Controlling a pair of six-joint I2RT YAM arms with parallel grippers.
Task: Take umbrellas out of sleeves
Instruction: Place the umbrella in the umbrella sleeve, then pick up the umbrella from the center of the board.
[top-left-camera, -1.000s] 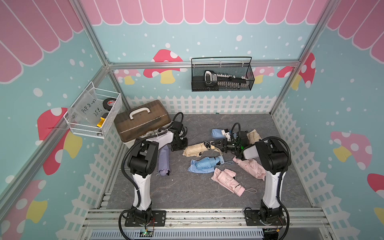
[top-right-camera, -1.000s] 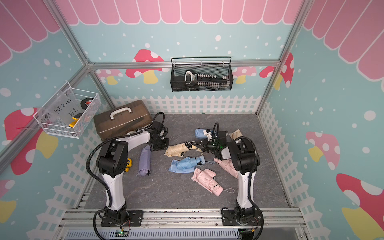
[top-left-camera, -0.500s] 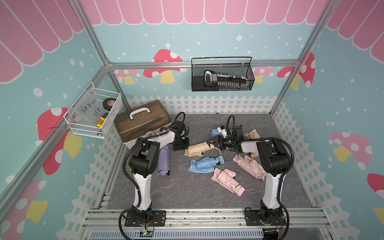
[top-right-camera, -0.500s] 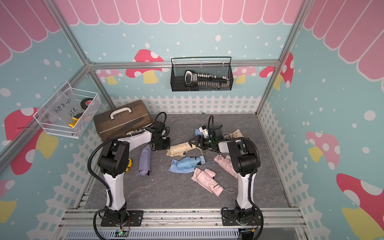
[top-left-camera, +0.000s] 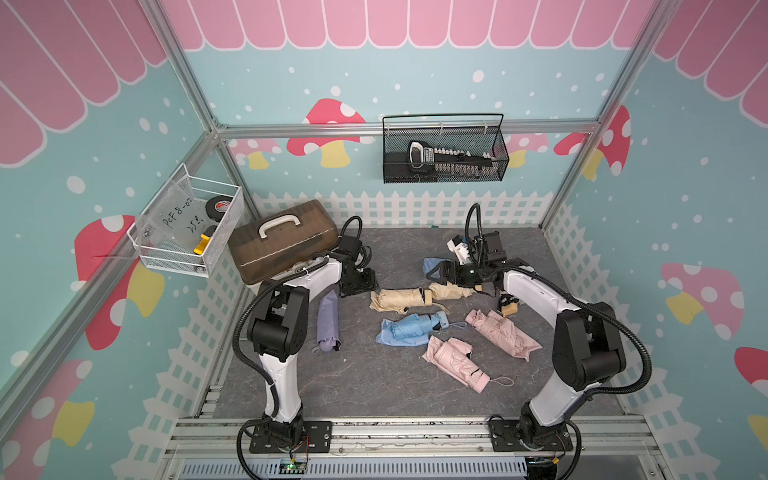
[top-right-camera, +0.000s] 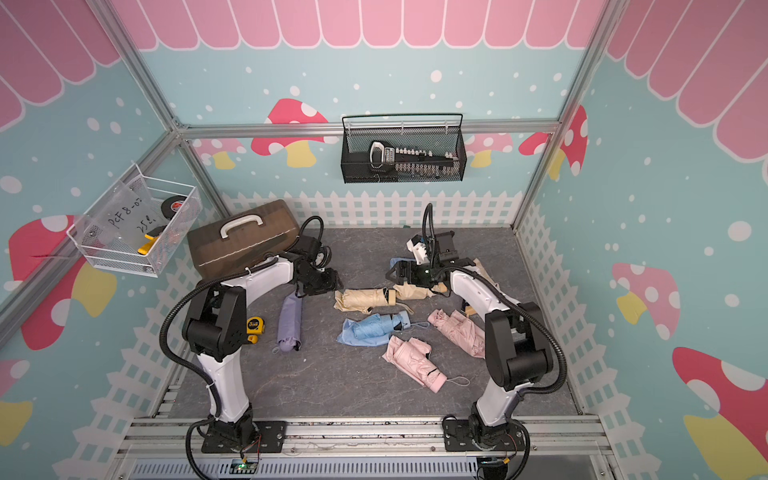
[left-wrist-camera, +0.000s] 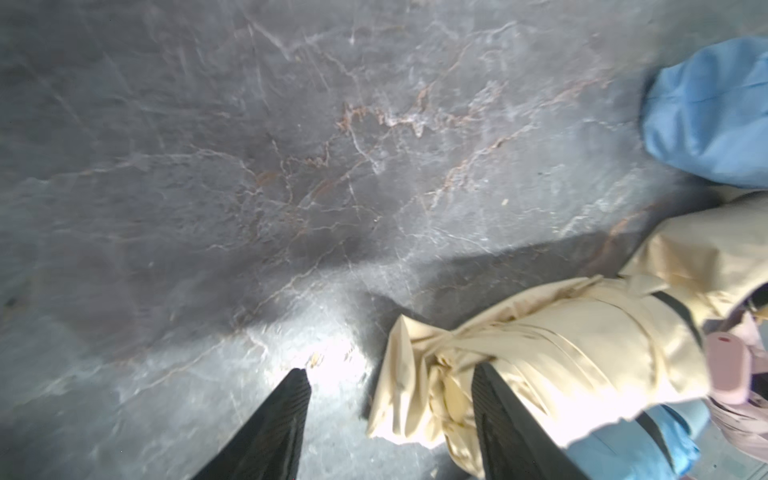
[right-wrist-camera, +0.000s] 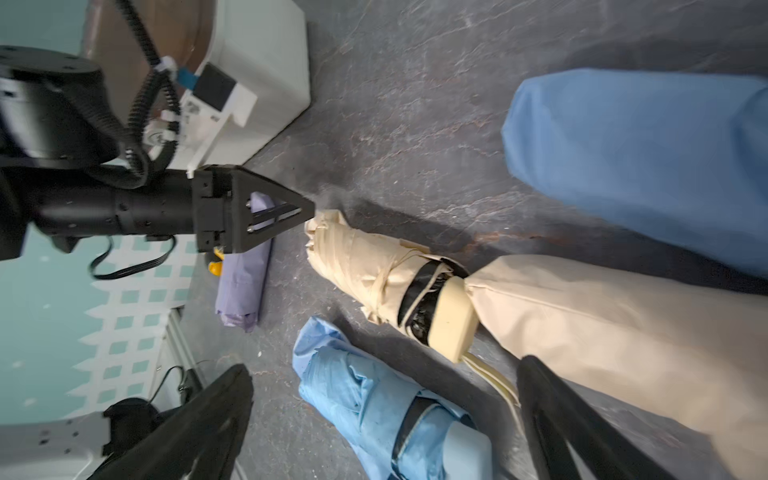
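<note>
Lower centre, on the mat: near pink umbrella (top-left-camera: 455, 363), with the right pink umbrella (top-left-camera: 503, 332) just above it. Next up are the blue umbrella (top-left-camera: 415, 326) and, at left, the lilac umbrella (top-left-camera: 328, 322).

Mid-frame: beige umbrella (top-left-camera: 397, 300) lies outside the beige sleeve (top-left-camera: 451, 291), handle against its mouth.

Left gripper (left-wrist-camera: 388, 372): jaws apart at the umbrella's tip, gripping nothing.

Right gripper (right-wrist-camera: 386, 365): jaws wide, empty, above the sleeve.

Farthest: blue sleeve (top-left-camera: 432, 264).

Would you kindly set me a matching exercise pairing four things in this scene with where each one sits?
Things: 1 lilac umbrella; 2 beige umbrella; 3 socket set; 4 tape roll.
Places: a black mesh basket; b white wire basket; c table, next to a beige sleeve; d table, nearest the brown case.
Pairs: 1-d; 2-c; 3-a; 4-b.
</note>
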